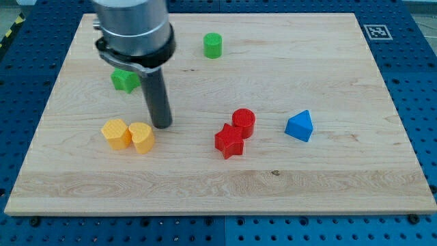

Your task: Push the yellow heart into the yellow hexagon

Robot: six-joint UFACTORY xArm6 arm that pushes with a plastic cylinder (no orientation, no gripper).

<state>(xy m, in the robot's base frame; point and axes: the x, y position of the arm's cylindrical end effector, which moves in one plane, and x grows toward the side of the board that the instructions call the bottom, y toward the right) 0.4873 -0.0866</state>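
The yellow heart point(142, 137) lies at the board's lower left, touching the right side of the yellow hexagon point(117, 133). My tip point(162, 126) rests on the board just to the upper right of the heart, very close to it; I cannot tell whether it touches. The rod rises from there to the arm's grey body at the view's top left.
A green star point(125, 80) sits partly behind the arm at the upper left. A green cylinder point(213, 45) is near the top middle. A red cylinder point(244, 122) touches a red star point(230, 141) at centre. A blue triangular block point(300, 126) lies to the right.
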